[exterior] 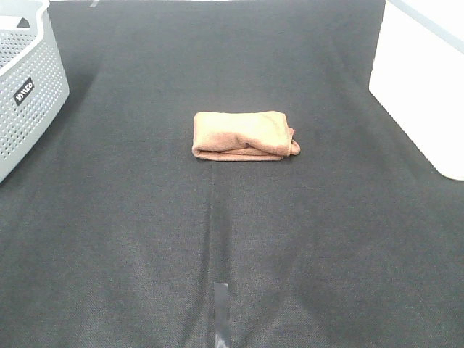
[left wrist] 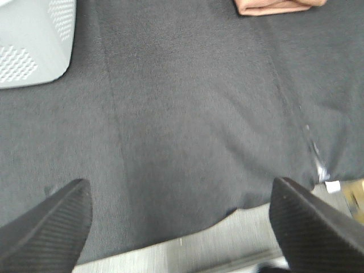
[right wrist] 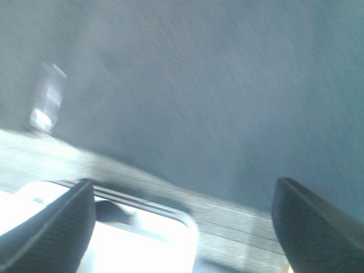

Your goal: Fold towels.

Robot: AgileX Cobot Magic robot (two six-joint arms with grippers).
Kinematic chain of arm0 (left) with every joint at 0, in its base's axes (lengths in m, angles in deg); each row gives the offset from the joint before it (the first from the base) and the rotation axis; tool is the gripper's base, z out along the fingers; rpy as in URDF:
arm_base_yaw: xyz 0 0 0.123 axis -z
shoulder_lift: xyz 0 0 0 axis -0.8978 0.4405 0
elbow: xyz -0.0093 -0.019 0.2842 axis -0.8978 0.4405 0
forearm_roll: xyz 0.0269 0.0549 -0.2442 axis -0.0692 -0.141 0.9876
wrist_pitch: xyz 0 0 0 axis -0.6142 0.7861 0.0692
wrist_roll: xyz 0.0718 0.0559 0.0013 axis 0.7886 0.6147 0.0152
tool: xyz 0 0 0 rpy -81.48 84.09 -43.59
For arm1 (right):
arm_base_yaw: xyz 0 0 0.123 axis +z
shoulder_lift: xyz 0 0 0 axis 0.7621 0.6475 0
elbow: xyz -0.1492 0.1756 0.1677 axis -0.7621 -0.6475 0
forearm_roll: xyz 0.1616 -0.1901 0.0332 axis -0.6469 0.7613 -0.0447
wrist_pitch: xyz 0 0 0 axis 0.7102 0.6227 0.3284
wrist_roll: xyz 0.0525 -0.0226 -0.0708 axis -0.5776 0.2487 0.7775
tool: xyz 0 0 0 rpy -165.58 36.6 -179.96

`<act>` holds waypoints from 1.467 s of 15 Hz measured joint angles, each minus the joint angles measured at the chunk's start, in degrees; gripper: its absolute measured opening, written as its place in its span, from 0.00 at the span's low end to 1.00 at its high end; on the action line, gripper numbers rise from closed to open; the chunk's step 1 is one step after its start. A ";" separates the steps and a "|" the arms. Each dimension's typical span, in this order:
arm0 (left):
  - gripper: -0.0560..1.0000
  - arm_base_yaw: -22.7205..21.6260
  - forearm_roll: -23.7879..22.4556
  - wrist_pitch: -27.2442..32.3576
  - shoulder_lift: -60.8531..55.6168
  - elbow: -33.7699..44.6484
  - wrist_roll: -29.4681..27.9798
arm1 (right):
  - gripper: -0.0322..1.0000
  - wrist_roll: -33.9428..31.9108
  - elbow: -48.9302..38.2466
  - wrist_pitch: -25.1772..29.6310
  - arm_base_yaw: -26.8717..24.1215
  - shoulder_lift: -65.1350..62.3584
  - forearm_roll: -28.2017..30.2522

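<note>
The reddish-brown towel (exterior: 244, 135) lies folded into a small thick rectangle on the black cloth-covered table (exterior: 145, 217), near the middle. Its edge also shows in the left wrist view (left wrist: 278, 6). Neither arm shows in the exterior high view. My left gripper (left wrist: 181, 227) is open and empty, over the table's near edge, far from the towel. My right gripper (right wrist: 182, 224) is open and empty, also over the table's edge; the towel does not show in that view.
A grey perforated basket (exterior: 25, 87) stands at the back left and shows in the left wrist view (left wrist: 34, 45). A white block (exterior: 428, 80) lies at the back right. A strip of tape (exterior: 220, 312) marks the front middle.
</note>
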 joint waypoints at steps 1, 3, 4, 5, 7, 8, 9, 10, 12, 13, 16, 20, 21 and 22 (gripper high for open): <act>0.81 0.00 0.00 0.00 -6.47 2.81 0.34 | 0.80 -0.80 -4.24 0.06 0.00 -5.16 1.15; 0.81 0.00 0.06 0.06 -16.84 7.28 1.72 | 0.80 -2.06 -9.91 0.40 0.00 -15.24 3.15; 0.81 0.00 0.17 0.17 -21.37 9.11 2.86 | 0.80 -2.46 -10.49 0.34 0.00 -19.37 4.35; 0.81 0.00 0.63 0.40 -23.43 11.23 5.50 | 0.80 -2.46 -10.60 -0.97 0.00 -25.27 7.10; 0.81 0.00 1.55 0.46 -23.26 14.27 8.14 | 0.80 -2.46 -11.17 -2.81 0.00 -30.71 9.85; 0.81 0.00 1.78 -0.80 -23.09 14.84 8.94 | 0.80 -2.46 -11.52 -3.84 0.00 -32.03 10.20; 0.81 0.00 2.01 -2.86 -23.09 15.24 9.63 | 0.80 -2.46 -12.09 -5.44 0.00 -32.60 9.91; 0.81 0.00 2.18 -5.33 -23.09 15.76 10.26 | 0.80 -2.29 -13.01 -6.93 0.00 -32.66 9.34; 0.81 0.00 2.29 -7.56 -23.09 16.79 11.12 | 0.80 -2.12 -13.46 -7.62 0.00 -32.66 8.82; 0.81 0.00 2.52 -8.37 -23.09 17.25 11.46 | 0.80 -2.06 -13.52 -7.91 0.00 -32.66 8.48; 0.81 0.00 2.58 -9.17 -23.09 17.42 11.69 | 0.80 -2.06 -13.58 -8.02 0.00 -32.66 8.25; 0.81 0.00 2.58 -9.28 -23.09 17.53 11.69 | 0.80 -2.06 -13.58 -8.02 0.00 -32.66 8.19; 0.81 0.00 2.58 -9.28 -23.09 17.53 11.69 | 0.80 -2.06 -13.58 -8.02 0.00 -32.66 8.19; 0.81 0.00 2.58 -9.28 -23.09 17.53 11.69 | 0.80 -2.06 -13.58 -8.02 0.00 -32.66 8.14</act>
